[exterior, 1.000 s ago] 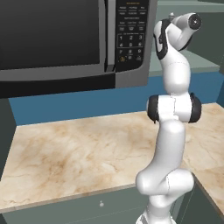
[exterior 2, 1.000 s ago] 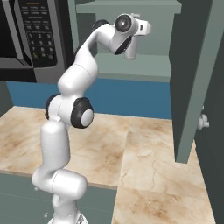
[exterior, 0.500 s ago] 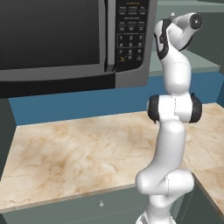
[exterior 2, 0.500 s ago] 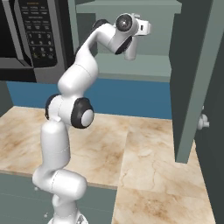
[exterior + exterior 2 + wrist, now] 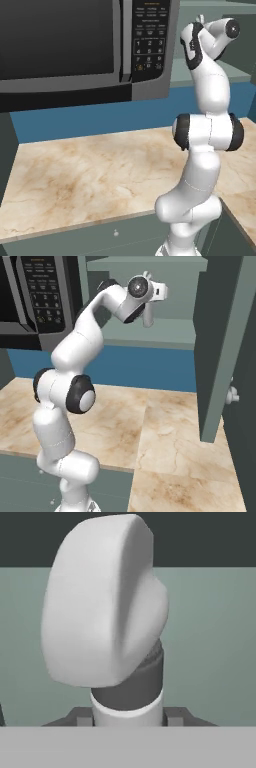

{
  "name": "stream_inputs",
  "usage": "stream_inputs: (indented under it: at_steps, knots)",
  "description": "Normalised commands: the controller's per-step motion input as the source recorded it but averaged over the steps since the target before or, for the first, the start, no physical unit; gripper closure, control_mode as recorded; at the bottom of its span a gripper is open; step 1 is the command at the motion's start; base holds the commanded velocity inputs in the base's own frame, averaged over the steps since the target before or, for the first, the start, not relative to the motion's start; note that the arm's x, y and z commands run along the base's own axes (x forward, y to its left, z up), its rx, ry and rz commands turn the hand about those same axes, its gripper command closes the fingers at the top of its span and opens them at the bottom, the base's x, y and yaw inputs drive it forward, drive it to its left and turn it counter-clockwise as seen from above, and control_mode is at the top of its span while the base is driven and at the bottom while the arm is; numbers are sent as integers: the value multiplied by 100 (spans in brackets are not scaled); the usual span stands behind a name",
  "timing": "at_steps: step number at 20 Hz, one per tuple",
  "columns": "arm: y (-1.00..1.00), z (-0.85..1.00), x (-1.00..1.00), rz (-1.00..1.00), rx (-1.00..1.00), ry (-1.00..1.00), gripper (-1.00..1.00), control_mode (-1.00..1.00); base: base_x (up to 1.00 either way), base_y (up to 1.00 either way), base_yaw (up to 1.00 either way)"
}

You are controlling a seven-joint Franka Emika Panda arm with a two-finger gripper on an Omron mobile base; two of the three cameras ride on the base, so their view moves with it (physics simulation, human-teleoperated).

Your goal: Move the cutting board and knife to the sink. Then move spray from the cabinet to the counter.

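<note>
White and rounded, the trigger head of the small spray bottle (image 5: 105,602) looms close in the hand view, sitting on a dark grey neck with a pale collar below it. The two-finger tool (image 5: 127,716) has the bottle right between its dark tips: one tip (image 5: 80,716) shows just beside the collar on one side and the other tip on the opposite side, so the neck lies in the gap, directly ahead of the hand. Both tips look to be at or against the collar, but I cannot tell whether the tool is clenched on the bottle or merely standing around it. Behind the spray is a flat pale grey-green surface with a dark band above it. In the right base view the white arm reaches up and forward, its hand inside the open grey-green wall cabinet, just above the cabinet's pale shelf (image 5: 172,333); the tall cabinet door (image 5: 220,346) stands swung open to the right. Well below lies the beige marbled stone desk (image 5: 170,426) with brownish veins, backed by a blue wall strip (image 5: 100,117). A black microwave with a keypad (image 5: 60,45) hangs over the desk to the arm's left.
</note>
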Motion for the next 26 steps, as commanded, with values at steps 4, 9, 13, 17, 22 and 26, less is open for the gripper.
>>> stream_inputs:
  at_steps: [4, 9, 13, 17, 22, 26]
  knots:
    - [0, -2, -90, 7, 0, -5, 100, -100, 0, 0, 0]
    - [0, 9, -100, 9, 0, -1, 100, -100, 0, 0, 0]
    - [0, 32, -100, 15, 0, 2, 100, -100, 0, 0, 0]
    - [0, 29, -97, 20, 0, 13, 100, -100, 0, 0, 0]
    - [17, 7, -87, 22, 0, 16, 100, -100, 0, 0, 0]
    - [57, -6, -74, 19, -4, 23, 100, -100, 0, 0, 0]
